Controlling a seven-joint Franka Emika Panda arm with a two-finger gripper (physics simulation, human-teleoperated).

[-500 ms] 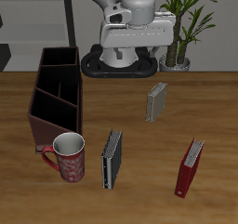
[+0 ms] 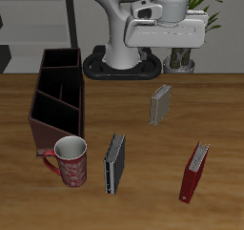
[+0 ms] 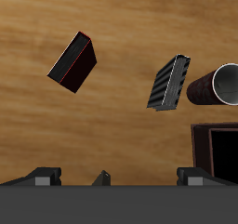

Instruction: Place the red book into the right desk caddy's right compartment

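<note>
**Arm high, red book untouched**

The red book (image 2: pixel 195 172) stands upright near the tabletop's (image 2: pixel 133 110) front edge, well apart from the right desk caddy (image 2: pixel 57 100); the fingers (image 3: pixel 42 175) are spread wide, gripping nothing, high above the wood.

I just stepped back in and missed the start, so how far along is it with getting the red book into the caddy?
Nothing looks done yet: the red book stands on the table near the front edge, apart from the right desk caddy across the table. The gripper hangs high near the robot's base with nothing visible between its fingers; whether it is open is unclear. Reaching, grasping, carrying and dropping the book into the right compartment all remain.
</note>
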